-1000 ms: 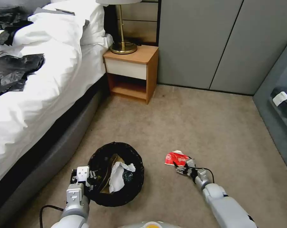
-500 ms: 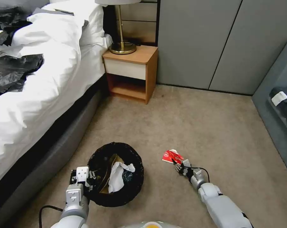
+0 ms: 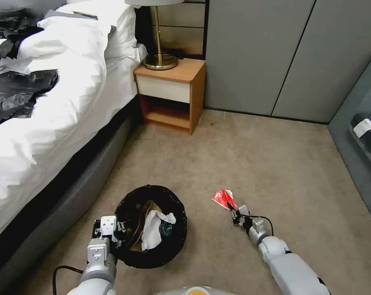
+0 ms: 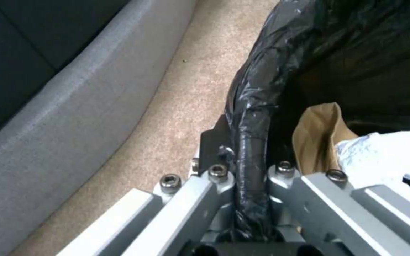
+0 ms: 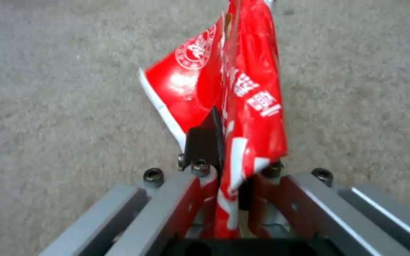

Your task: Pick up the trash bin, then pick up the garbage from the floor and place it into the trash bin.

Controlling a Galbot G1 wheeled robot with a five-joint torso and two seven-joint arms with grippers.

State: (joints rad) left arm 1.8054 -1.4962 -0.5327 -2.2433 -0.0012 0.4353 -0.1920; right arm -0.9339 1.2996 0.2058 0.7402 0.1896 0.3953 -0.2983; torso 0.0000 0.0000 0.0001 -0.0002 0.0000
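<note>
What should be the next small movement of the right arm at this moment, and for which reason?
Probably carry the red-and-white packet leftward over the trash bin. The right tool is shut on the packet, which stands up between its fingers, while the bin, gripped at its rim by the left tool, sits open to its left with tissue and a brown bag inside.

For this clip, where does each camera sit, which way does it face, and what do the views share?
Head view: on the robot's head, looking forward and down at carpet, the bed and the nightstand; both arms show.
Left wrist view: along the left end effector, shut on the trash bin rim beside the bed base.
Right wrist view: along the right end effector, shut on the red-and-white packet above carpet.
Shared: head and left wrist views show the bin's brown paper bag and white tissue; head and right wrist views show the packet.
</note>
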